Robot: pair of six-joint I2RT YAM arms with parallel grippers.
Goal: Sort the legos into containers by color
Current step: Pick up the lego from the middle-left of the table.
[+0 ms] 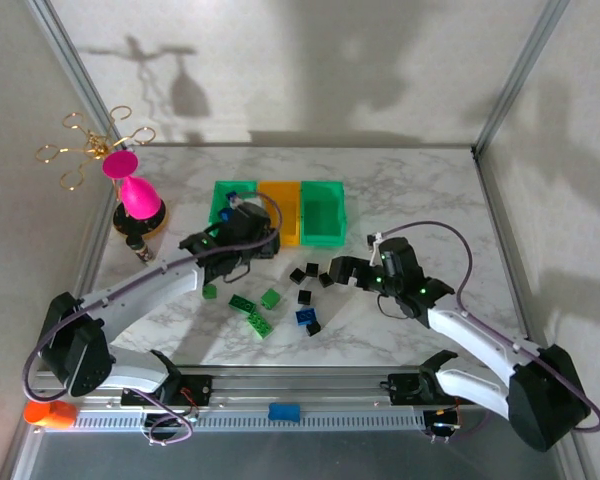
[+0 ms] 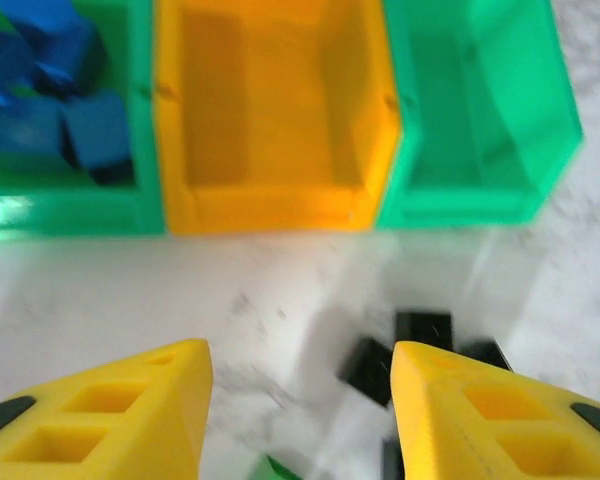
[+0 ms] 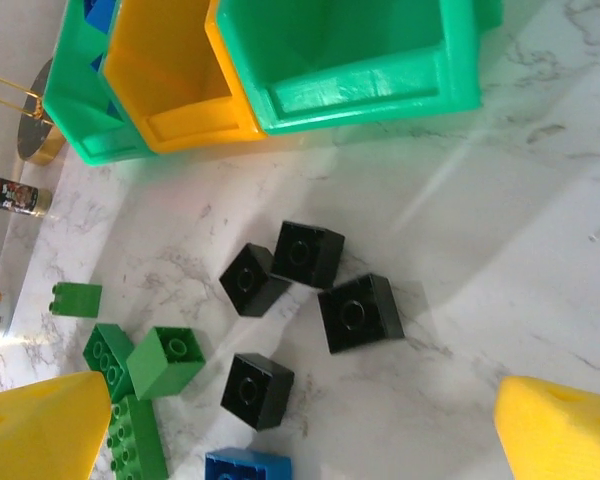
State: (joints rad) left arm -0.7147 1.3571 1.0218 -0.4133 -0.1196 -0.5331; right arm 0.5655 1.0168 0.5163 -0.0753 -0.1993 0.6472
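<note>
Left jaws: we see the left gripper point(image 2: 300, 415) with its yellow fingers point(image 2: 110, 415) parted, a clear gap between them and nothing in it.
Right jaws: the right gripper point(image 3: 300, 435) is spread wide and empty, hanging over the loose bricks.
Under the right gripper: four black legos point(image 3: 358, 312) lie bunched, at least two touching. A blue lego point(image 3: 245, 466) and the green legos point(image 3: 165, 360) lie just beside them.
Ahead of the left gripper: the containers point(image 1: 323, 240) sit in a row. The left green bin point(image 2: 70, 210) holds blue bricks point(image 2: 90, 125); the orange bin point(image 2: 270, 215) and the right green bin point(image 2: 460, 205) look bare.
Farther out: a pink goblet point(image 1: 132, 190) hangs left of the bins on a gold rack.
Progress: we judge only the blue sorting is under way; black and green remain on the table.
Risk, crowding: the black bricks sit so close that closing fingers may catch two or knock one aside.
Risk, arms: both grippers work near the middle, so a reach across could bring them together.
Risk, colour: with two green bins, we could drop a green brick in with the blue.
</note>
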